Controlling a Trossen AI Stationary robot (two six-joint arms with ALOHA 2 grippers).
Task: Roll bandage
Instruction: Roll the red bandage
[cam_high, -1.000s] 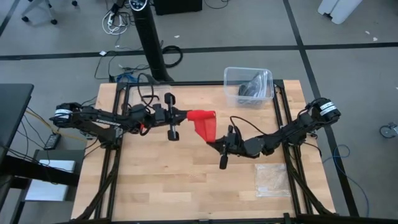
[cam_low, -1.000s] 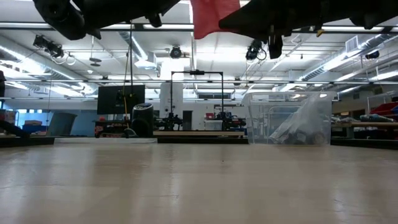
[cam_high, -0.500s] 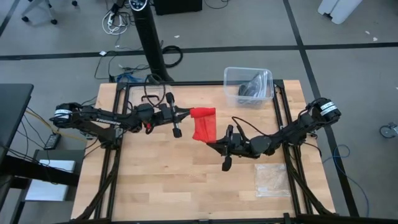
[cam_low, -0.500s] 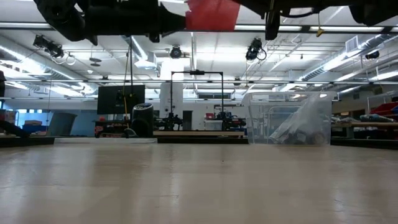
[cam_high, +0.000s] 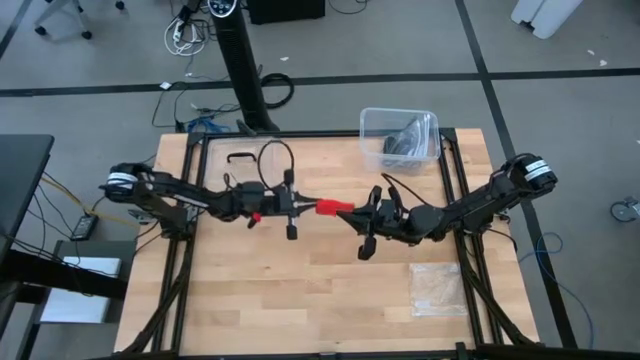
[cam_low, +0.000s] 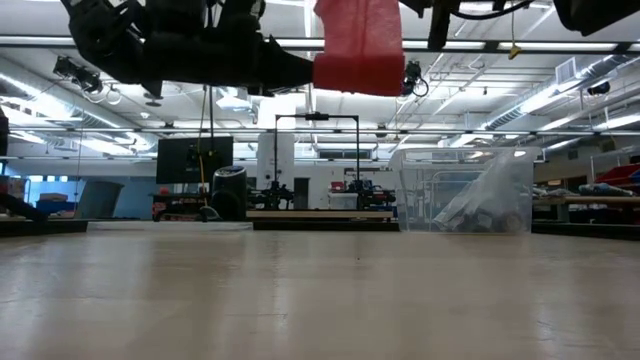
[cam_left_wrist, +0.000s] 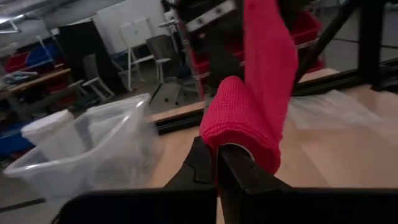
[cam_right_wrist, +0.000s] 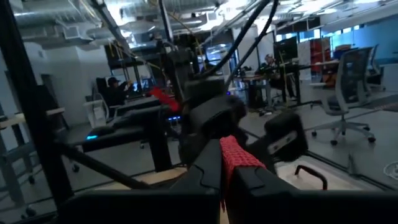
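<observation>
The red bandage (cam_high: 335, 207) hangs high above the wooden table (cam_high: 250, 290) as a short band stretched between my two grippers. From above it shows as a narrow strip. In the low view the bandage (cam_low: 358, 45) is a broad red flap well clear of the tabletop. My left gripper (cam_high: 312, 205) comes from the table's left and is shut on one end. My right gripper (cam_high: 356, 212) comes from the right and is shut on the other end. My left gripper pinches one end of the bandage (cam_left_wrist: 239, 134) between its two fingers, and the cloth folds over the fingertips. The fingers lie level and come from the table's left. From there the band rises away, clear of the table. My right gripper pinches the bandage's other end (cam_right_wrist: 239, 157) between its two fingers, coming from the table's right and pointing a little upward. That end is lifted clear of the table. One layer or several, I cannot tell.
A clear plastic bin (cam_high: 400, 138) with a dark thing inside stands at the table's far right; the low view shows the bin (cam_low: 465, 190) too. A clear plastic bag (cam_high: 438, 288) lies flat near the right front. Bare wood lies beneath and in front of the grippers.
My left gripper has sunk and gone toward the table's near right, tipping to level. My right gripper has risen a little. The bandage, which spread as a broad flap seen from above, now stands on edge as a narrow strip between the two grippers.
</observation>
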